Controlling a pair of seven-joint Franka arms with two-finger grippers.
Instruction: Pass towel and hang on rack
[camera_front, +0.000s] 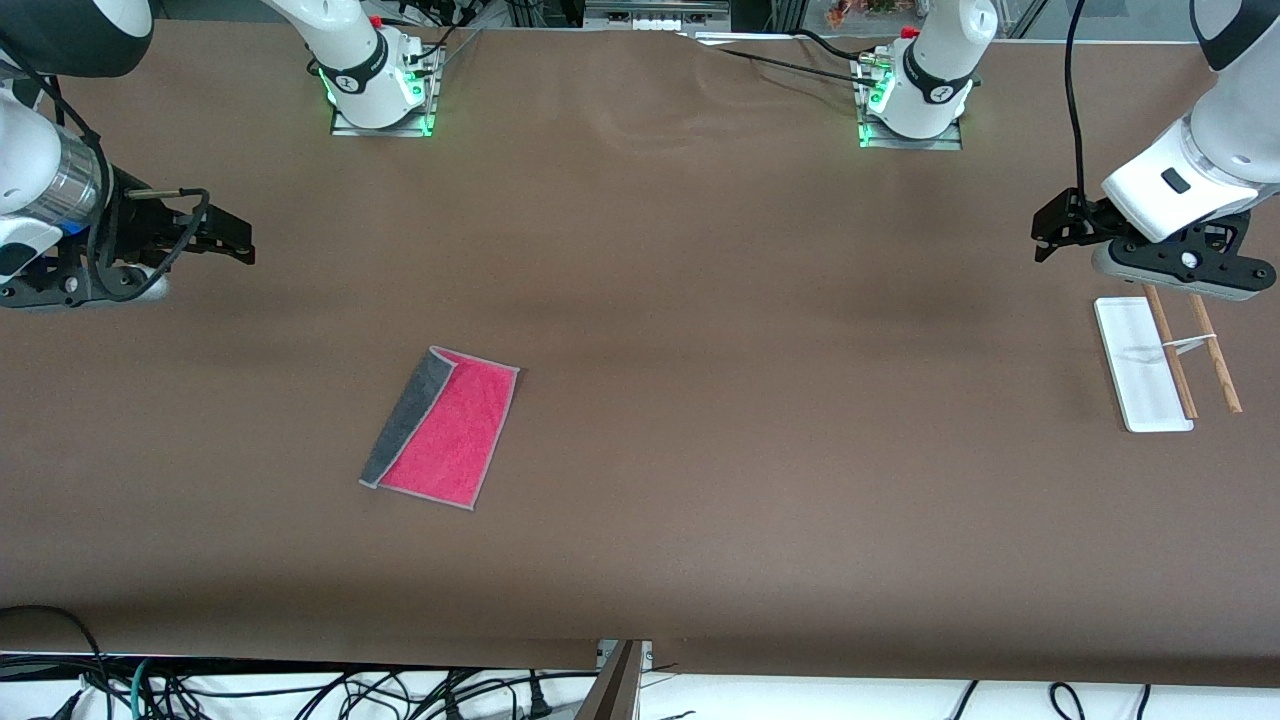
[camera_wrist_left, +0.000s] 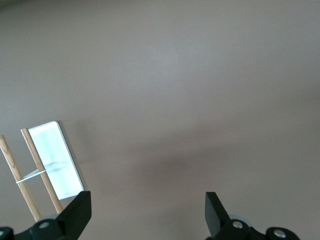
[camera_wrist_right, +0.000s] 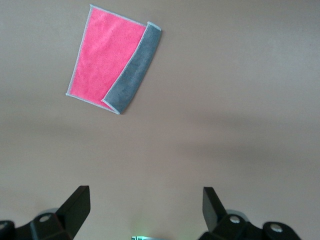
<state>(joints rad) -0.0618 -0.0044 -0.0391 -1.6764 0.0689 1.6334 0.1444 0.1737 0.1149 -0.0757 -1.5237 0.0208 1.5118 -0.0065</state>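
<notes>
Starting nearest the front camera: the towel (camera_front: 441, 428) lies flat on the brown bench (camera_front: 700, 480), at about seven o'clock from the bench's middle, toward the right arm's end, pink-red face up with one long edge folded over to show a strip of grey reverse. Nothing is touching it. A little farther from the camera, out at three o'clock by the left arm's end, I see the rack (camera_front: 1165, 362), its white base plate on the bench with the two wooden rods beside it and a pale crosspiece joining them. Over the rack's far end hangs my left gripper (camera_front: 1042, 240), jaws spread wide and empty; that arm waits. At nine o'clock my right gripper (camera_front: 240, 240) hovers over bare bench at its own end, also wide open with nothing in it, the towel well apart from it down toward five o'clock. So by my reading we're at the very start: the pickup isn't begun. Next I'd want the right gripper over the towel, probably the folded grey edge, then down to pinch a clean lift before handing across to the left.
</notes>
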